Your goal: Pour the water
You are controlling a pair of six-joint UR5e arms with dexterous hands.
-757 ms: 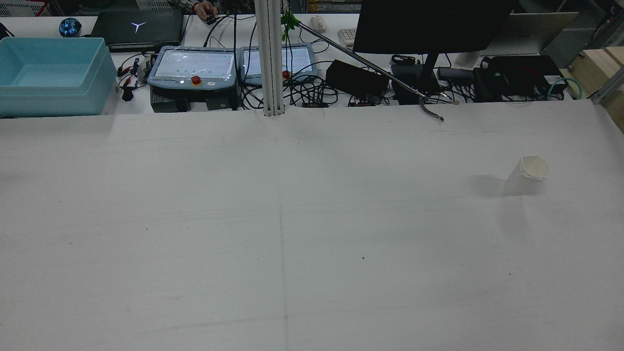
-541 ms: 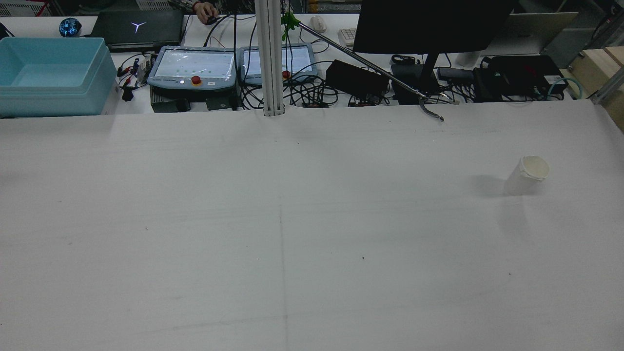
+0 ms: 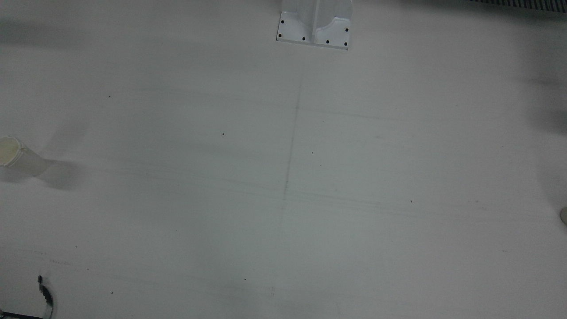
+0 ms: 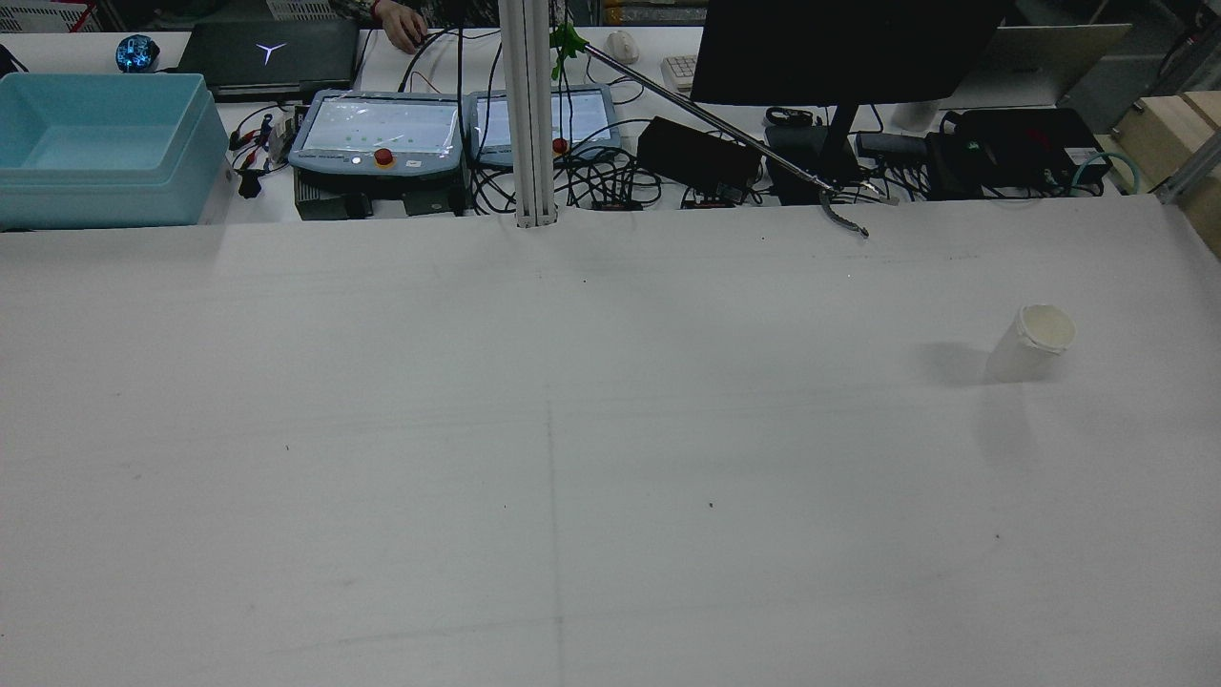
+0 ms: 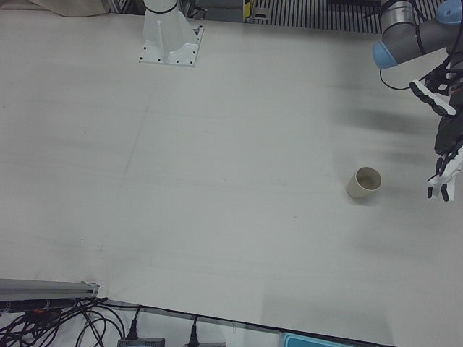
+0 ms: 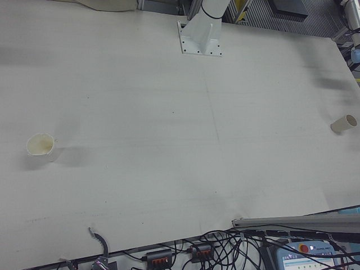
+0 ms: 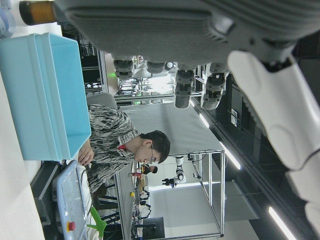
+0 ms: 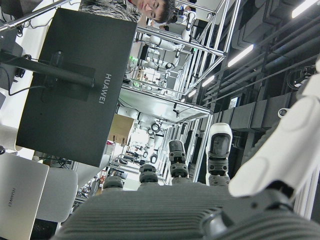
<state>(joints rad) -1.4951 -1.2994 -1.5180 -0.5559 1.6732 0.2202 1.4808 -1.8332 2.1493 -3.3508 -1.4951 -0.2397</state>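
Observation:
A white paper cup [image 4: 1030, 342] stands upright on the table on my right side; it also shows in the front view [image 3: 13, 155] and the right-front view [image 6: 40, 146]. A second beige cup [image 5: 364, 183] stands upright on my left side, also seen in the right-front view [image 6: 343, 124]. My left hand [image 5: 445, 144] hangs open above the table, a little to the view's right of that cup and apart from it. The left hand view [image 7: 200, 50] shows its fingers spread and empty. My right hand [image 8: 190, 200] shows only in its own view, fingers apart and empty.
A light blue bin [image 4: 95, 143] sits at the far left edge. Teach pendants [image 4: 377, 134], cables, a monitor [image 4: 839, 48] and a long grabber tool [image 4: 725, 124] line the far side. A white post [image 4: 529, 114] stands at the table's far edge.

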